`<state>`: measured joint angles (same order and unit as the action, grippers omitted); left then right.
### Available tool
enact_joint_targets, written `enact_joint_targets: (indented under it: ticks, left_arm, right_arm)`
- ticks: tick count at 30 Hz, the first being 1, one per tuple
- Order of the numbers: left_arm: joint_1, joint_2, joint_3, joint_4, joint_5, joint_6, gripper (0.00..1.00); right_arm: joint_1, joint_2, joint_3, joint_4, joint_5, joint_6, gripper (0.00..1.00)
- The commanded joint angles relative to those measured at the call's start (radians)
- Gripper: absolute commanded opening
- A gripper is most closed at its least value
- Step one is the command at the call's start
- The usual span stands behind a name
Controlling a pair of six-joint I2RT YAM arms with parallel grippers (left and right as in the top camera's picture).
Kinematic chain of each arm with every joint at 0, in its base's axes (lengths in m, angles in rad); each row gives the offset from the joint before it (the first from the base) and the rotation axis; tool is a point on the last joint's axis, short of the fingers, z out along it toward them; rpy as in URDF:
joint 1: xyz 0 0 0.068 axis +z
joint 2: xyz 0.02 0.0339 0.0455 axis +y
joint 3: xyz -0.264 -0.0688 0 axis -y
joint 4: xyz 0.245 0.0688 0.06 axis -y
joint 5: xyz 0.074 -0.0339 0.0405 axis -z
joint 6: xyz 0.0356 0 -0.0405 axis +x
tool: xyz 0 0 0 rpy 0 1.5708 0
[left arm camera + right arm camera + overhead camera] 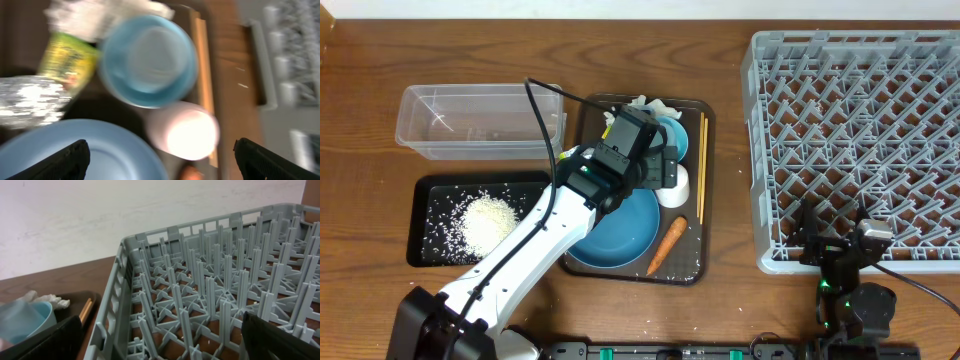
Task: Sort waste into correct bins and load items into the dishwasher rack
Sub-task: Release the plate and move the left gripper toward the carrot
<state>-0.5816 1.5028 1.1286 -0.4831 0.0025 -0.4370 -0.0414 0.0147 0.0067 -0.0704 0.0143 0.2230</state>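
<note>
a robot lab, it seems: arms (520, 245) at a wooden table (360, 120) (plain white wall (100, 215) behind).

Left arm (525, 245) is showing one long white link, black joints, black base (425, 320), black camera block (632, 140) at wrist; thin black cable (542, 115) is looping off it. Right arm (850, 275) is looking compact and black, small green light (825, 286) glowing, grey block (873, 230) on top. Left pincer fingers (65, 160) and right pincer fingers (40, 342) are showing matte black.
</note>
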Motion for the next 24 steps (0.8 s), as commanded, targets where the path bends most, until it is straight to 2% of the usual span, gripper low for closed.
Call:
enact_joint_targets:
  ticks: [1, 5, 19, 21, 24]
  left_arm:
    - [0.003, 0.008, 0.021, -0.038, -0.225, 0.013, 0.95]
    - [0.01, 0.008, 0.021, -0.09, -0.334, 0.013, 0.95]
    - [0.042, -0.03, 0.021, -0.237, -0.327, 0.051, 0.95]
    - [0.042, -0.03, 0.021, -0.271, -0.258, 0.051, 0.95]
    - [0.039, -0.029, 0.021, -0.282, -0.006, 0.151, 0.95]
  right_arm:
    - [-0.018, -0.008, -0.001, -0.004, -0.003, -0.007, 0.99]
    - [-0.018, -0.008, -0.001, -0.004, -0.003, -0.008, 0.99]
    - [-0.018, -0.008, -0.001, -0.004, -0.003, -0.007, 0.99]
    - [-0.018, -0.008, -0.001, -0.004, -0.003, -0.008, 0.99]
    - [-0.018, -0.008, -0.001, -0.004, -0.003, -0.007, 0.99]
